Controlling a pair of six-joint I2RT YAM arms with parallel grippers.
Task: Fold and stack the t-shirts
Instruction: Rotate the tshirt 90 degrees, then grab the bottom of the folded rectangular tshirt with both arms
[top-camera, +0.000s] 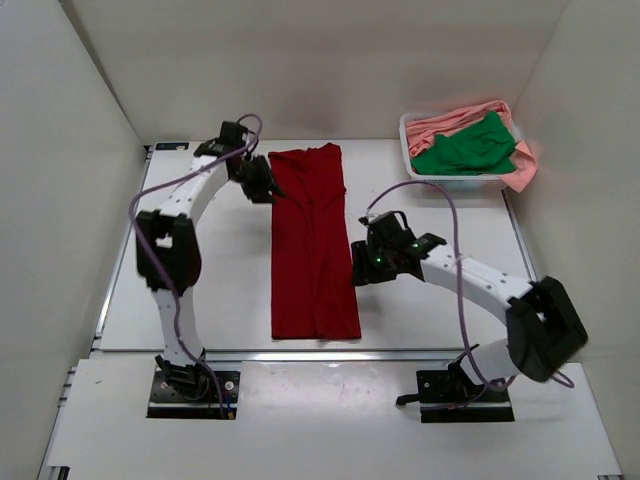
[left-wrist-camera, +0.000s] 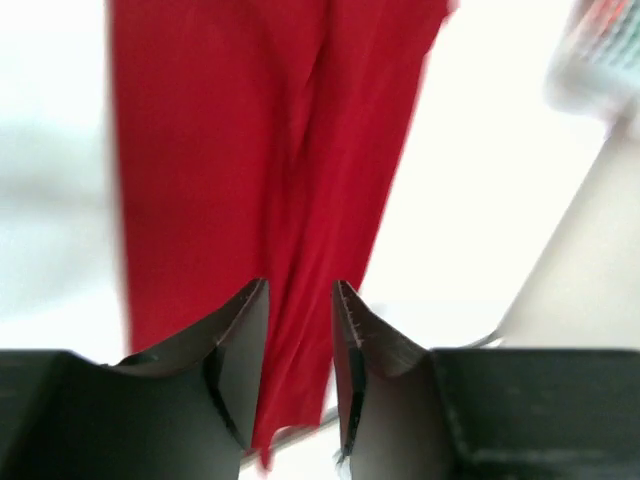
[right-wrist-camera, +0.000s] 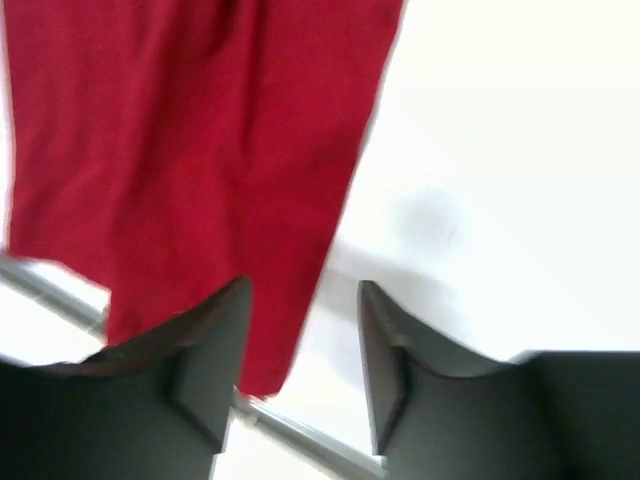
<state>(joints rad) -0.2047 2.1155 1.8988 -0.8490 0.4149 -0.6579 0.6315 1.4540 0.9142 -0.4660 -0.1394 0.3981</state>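
Note:
The dark red t-shirt (top-camera: 312, 245) lies flat on the table as a long narrow strip running from far to near. My left gripper (top-camera: 262, 186) is at the strip's far left edge, open and empty. In the left wrist view the red cloth (left-wrist-camera: 250, 150) shows below and between the spread fingers of the left gripper (left-wrist-camera: 300, 285). My right gripper (top-camera: 360, 266) is at the strip's right edge near its middle, open and empty. In the right wrist view the shirt's edge (right-wrist-camera: 200, 150) runs under the left finger of the right gripper (right-wrist-camera: 303, 283). The bright green t-shirt (top-camera: 465, 150) and the salmon pink t-shirt (top-camera: 520, 168) lie crumpled in the basket.
The white plastic basket (top-camera: 406, 135) stands at the far right corner, with pink cloth hanging over its right side; it shows blurred in the left wrist view (left-wrist-camera: 590, 50). White walls close in the table on three sides. The table's near metal edge (right-wrist-camera: 300, 435) runs just past the shirt's hem.

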